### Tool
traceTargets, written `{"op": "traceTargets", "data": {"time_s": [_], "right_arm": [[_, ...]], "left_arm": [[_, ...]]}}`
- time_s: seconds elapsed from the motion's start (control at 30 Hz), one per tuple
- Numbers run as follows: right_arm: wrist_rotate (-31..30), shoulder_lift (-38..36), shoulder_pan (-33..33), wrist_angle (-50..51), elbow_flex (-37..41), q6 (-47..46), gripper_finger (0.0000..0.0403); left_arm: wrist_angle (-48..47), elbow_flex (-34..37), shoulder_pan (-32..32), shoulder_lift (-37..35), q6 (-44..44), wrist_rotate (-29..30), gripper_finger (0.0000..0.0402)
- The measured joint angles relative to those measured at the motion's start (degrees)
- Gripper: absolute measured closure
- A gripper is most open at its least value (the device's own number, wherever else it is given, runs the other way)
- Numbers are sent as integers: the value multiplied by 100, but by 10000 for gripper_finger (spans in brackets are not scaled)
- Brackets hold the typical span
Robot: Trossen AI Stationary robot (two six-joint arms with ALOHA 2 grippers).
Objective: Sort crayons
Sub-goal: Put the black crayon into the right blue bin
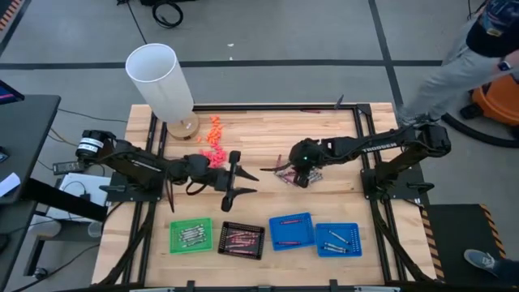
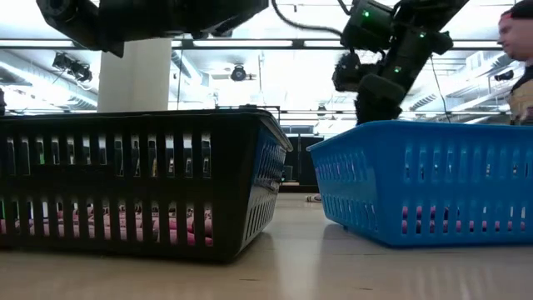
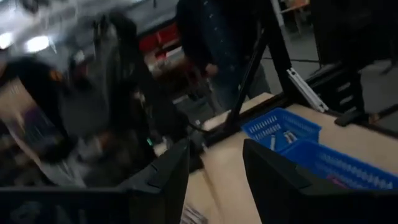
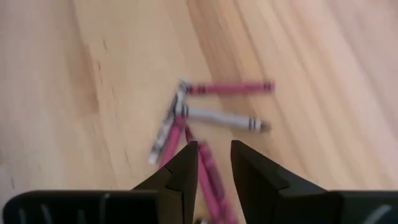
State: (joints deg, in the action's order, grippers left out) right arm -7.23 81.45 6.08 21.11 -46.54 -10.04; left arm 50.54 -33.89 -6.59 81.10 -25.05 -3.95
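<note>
A: Several crayons (image 4: pixel 208 115) lie in a loose tangle on the bare table (image 1: pixel 268 130), toward its right-hand middle, well back from the trays lined up along the near edge. In the right wrist view a maroon one and a silver-grey one lie crossed over more maroon sticks.

B: And the right gripper (image 4: pixel 213 163)?

A: It hangs directly over that pile, fingers a little apart, with a maroon crayon running up between the tips. I don't see them pinching it yet.

B: So what's the risk?

A: The sticks touch and overlap. Close there and I'd guess it either takes two at once or flicks a neighbour, and a round crayon will roll toward the table's right edge. A grip near one end could also let the stick swing as it lifts.

B: And after the lift?

A: Wrong colour in the wrong tray. The green tray (image 1: pixel 190 236), black tray (image 1: pixel 242 239) and two blue trays (image 1: pixel 292 230) sit close together, so a slight miss lands next door.

B: The left gripper (image 1: pixel 243 182)?

A: Parked over the table's left middle, fingers spread and empty, near the orange pieces (image 1: pixel 214 138) and the white cylinder (image 1: pixel 160 79). A crossing path could clip it.
</note>
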Motion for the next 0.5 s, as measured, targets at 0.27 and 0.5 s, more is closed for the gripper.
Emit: {"op": "traceTargets", "data": {"time_s": [0.27,0.5], "right_arm": [[-64,24,131,-645,0,1260,298],[-32,769,200,-1314,0,1490,298]], "left_arm": [[-894,0,11,2,1246,241,239],[-1059,-2,11,4,1463,263,239]]}}
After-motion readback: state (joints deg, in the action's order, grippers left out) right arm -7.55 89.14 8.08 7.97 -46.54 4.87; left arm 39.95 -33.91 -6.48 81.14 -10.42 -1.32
